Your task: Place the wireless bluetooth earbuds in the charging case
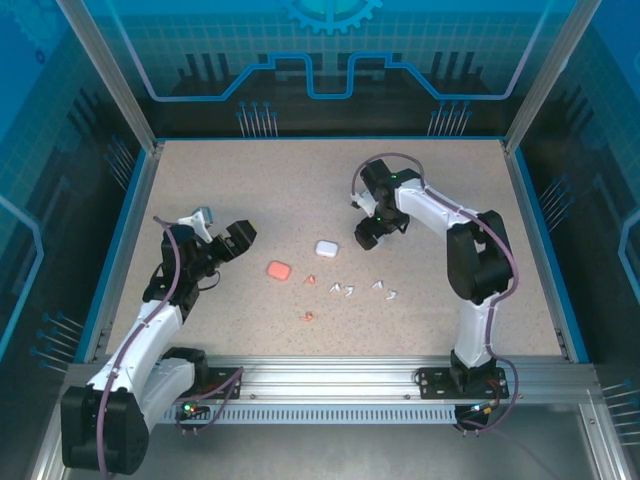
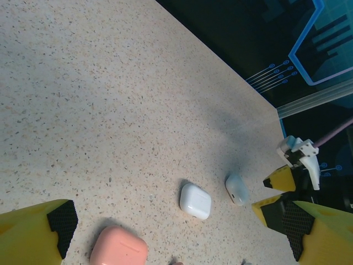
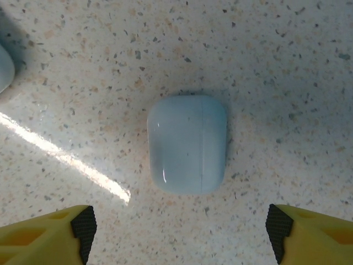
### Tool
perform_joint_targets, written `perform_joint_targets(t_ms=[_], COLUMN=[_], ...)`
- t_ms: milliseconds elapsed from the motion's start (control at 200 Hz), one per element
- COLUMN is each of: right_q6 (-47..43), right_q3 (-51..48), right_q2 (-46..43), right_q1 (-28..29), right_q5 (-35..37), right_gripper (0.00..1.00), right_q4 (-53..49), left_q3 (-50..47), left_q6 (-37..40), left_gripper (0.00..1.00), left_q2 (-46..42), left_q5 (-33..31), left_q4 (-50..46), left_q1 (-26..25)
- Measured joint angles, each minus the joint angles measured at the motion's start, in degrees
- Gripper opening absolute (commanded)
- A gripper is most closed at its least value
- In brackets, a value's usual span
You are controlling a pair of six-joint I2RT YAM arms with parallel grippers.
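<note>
Since the buds are tiny and lie flat on the table (image 1: 450,200), the likeliest failure is a pinch that skids one away or flips it. Two of the white buds (image 1: 348,292) also lie so close together that fingers closing on one could knock its neighbour. A second risk sits farther out. Every case looks shut, so a bud carried over now would find no socket, and a lid prised by one arm alone could send the smooth case sliding.

Places here are given relative to the white case (image 1: 326,247). One red bud (image 1: 308,316) lies well nearer the bases and a shade left. The four white buds sit in a loose row nearer and to its right. The other red bud (image 1: 310,280) is just nearer and left. The pink case (image 1: 278,270) lies to its left, slightly nearer. The left gripper (image 2: 168,221) hangs farther left, well apart from every bud, with its fingers wide apart and holding nothing. Just beyond and right of the white case, the right gripper (image 3: 179,229) hovers with fingers spread over the blue case (image 3: 187,144). That case lies ahead of the tips, untouched, and the buds lie well short of them.
</note>
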Motion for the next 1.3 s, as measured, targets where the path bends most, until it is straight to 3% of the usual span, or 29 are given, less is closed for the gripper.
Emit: perform_joint_targets(t_ms=[410, 931, 1301], right_q6=[-0.26, -0.26, 0.15], right_q3=[4.52, 5.62, 5.90], right_q2=[7.89, 10.40, 10.73], right_q1=[0.35, 0.35, 0.39], right_q5=[1.62, 2.62, 1.31], right_gripper=[0.71, 0.65, 0.50], right_q4=[-1.90, -1.99, -2.34], left_q3=[0.00, 0.00, 0.00], left_q6=[0.04, 0.46, 0.57], left_gripper=[0.99, 0.99, 0.99], left_q2=[0.00, 0.22, 0.22], left_q5=[0.00, 0.00, 0.00], left_q4=[-0.28, -0.26, -0.26], left_q1=[0.00, 0.00, 0.00])
